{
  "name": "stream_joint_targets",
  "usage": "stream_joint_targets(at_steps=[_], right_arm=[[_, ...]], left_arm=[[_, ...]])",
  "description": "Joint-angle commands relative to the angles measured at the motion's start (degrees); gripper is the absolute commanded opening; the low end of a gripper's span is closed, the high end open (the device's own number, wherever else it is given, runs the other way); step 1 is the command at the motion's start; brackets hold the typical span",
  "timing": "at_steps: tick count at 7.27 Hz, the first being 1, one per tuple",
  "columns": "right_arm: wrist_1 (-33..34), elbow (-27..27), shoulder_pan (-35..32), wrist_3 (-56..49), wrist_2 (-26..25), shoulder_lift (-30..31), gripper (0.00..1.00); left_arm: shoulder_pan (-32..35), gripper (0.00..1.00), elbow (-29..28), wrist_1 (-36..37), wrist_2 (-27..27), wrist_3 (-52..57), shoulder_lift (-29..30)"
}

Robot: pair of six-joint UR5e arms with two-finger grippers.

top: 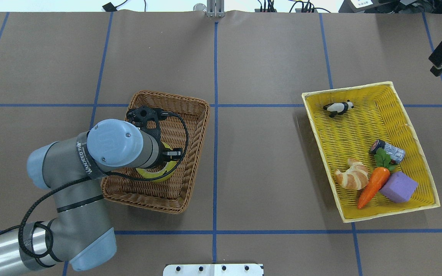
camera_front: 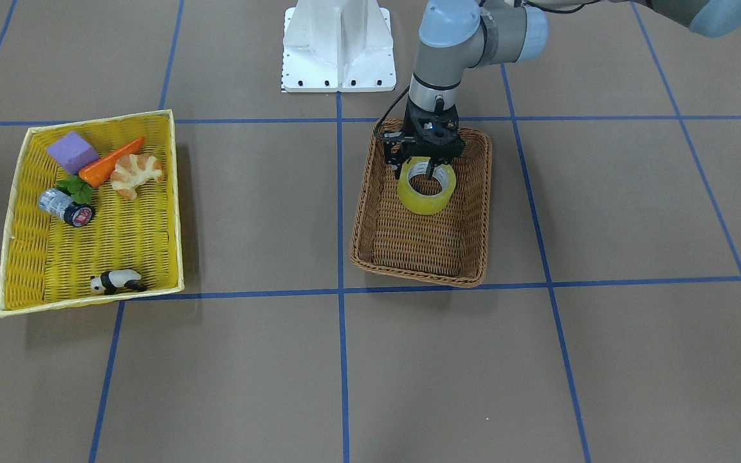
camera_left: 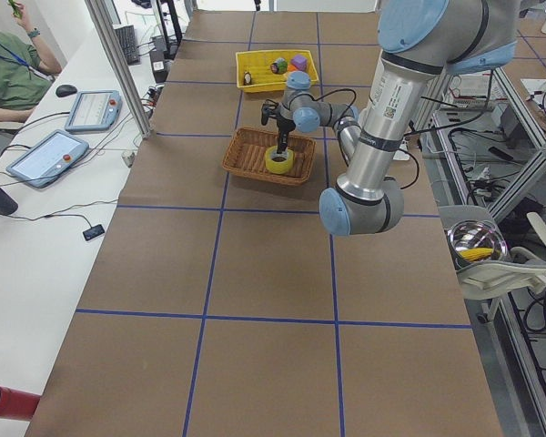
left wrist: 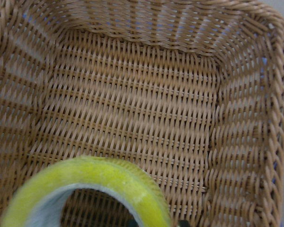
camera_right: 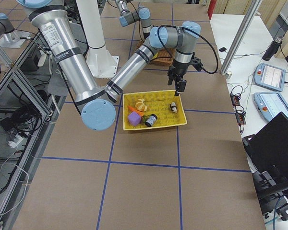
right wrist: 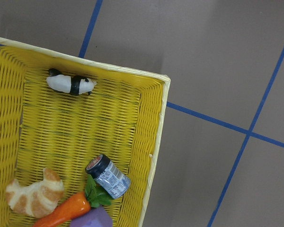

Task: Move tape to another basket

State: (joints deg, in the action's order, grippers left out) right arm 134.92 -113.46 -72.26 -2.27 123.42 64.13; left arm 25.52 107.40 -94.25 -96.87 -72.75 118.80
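The left jaws are letting go of the wall of the yellow-green tape roll (camera_front: 419, 199), which is tilted under them inside the brown wicker basket (camera_front: 359, 222). Released so, it may tip or roll against the basket wall just behind the jaws. Ahead of them bare weave leaves room. The right jaws are wide open.

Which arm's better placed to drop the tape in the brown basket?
Left. The left fingers are already letting go of the tape in the brown basket. The right fingers hang by the yellow basket, far off.
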Motion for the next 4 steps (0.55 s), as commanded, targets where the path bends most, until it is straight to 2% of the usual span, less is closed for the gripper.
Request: stream_joint_targets(at_steps=[1, 2, 3, 4], right_arm=[[-0.4, 0.0, -0.2, 1.2, 0.2, -0.1, 1.00], [-1.2, 0.5, -0.2, 2.3, 0.2, -0.8, 1.00], [-5.8, 0.7, -0.4, 1.9, 0.3, -0.1, 1.00], [-12.0, 1.2, -0.5, 1.3, 0.2, 1.7, 1.00]], left_arm=[[6.5, 0.98, 9.3, 13.5, -4.4, 11.7, 0.2], [14.0, 0.98, 11.1, 16.8, -10.3, 15.1, -0.2], [21.1, 0.98, 11.0, 16.3, -14.3, 19.2, -3.1], [26.4, 0.98, 10.8, 16.5, -19.0, 30.7, -7.1]])
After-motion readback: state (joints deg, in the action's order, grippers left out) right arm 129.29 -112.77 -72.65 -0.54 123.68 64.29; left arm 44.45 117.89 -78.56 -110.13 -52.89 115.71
